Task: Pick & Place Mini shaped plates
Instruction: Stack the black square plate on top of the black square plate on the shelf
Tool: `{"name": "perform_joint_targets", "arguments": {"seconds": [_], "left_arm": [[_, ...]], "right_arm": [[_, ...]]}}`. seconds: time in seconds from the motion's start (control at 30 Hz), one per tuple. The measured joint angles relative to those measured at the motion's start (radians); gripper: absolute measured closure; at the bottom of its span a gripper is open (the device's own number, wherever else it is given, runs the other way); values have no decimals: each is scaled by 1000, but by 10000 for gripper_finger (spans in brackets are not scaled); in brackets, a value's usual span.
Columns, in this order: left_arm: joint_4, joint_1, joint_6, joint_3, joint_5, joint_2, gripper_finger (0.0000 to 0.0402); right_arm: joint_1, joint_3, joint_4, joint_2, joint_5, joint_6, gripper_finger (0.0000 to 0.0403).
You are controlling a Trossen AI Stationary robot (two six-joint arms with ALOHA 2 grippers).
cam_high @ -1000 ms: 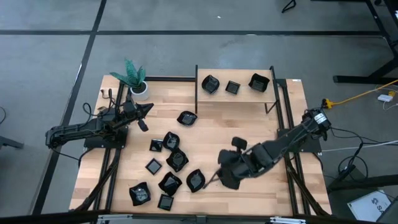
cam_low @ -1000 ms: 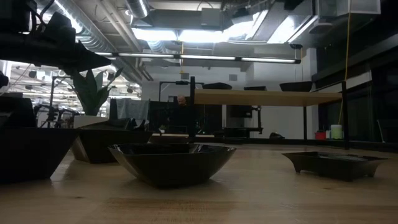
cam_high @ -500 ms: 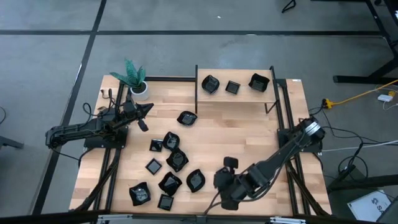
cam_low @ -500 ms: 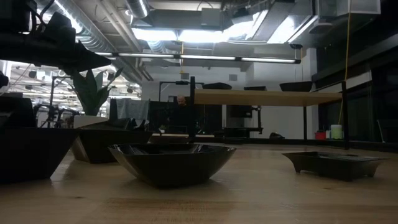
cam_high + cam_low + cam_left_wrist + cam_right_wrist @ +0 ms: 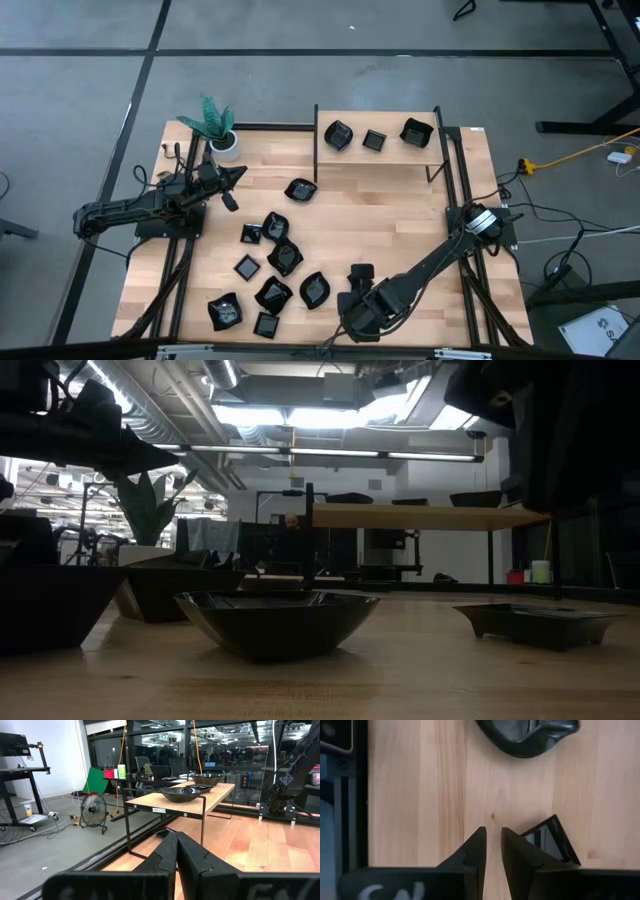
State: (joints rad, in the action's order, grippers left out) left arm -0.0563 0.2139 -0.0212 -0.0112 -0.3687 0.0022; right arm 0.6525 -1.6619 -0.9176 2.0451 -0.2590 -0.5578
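free: table centre (image 5: 380, 205) | blocked: plates cluster (image 5: 272, 262), shelf (image 5: 378, 152)

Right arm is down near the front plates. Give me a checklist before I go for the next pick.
1. Right hand empty: ok, narrow gap, nothing between the fingers.
2. Hand centred over a plate: not ok, bare wood lies below; the square plate sits beside one finger.
3. Leaf-like plate clear of the hand: ok, apart.
4. Left hand out of the way: ok, shut, at the table's left side.
5. Shelf has room: ok, bare wood between its three plates.
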Motion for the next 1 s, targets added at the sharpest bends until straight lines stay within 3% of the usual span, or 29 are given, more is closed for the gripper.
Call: {"name": "perform_joint_targets", "arguments": {"seconds": [0.37, 0.7, 1.0], "left_arm": [[0, 0, 0, 0, 0, 0, 398], [0, 0, 0, 0, 0, 0, 398], [0, 0, 0, 0, 0, 0, 398]], "right_arm": [[-22, 0, -86, 20, 34, 65, 344], [-23, 0, -233, 26, 61, -54, 342], [-32, 0, -200, 56, 53, 0, 256]]}}
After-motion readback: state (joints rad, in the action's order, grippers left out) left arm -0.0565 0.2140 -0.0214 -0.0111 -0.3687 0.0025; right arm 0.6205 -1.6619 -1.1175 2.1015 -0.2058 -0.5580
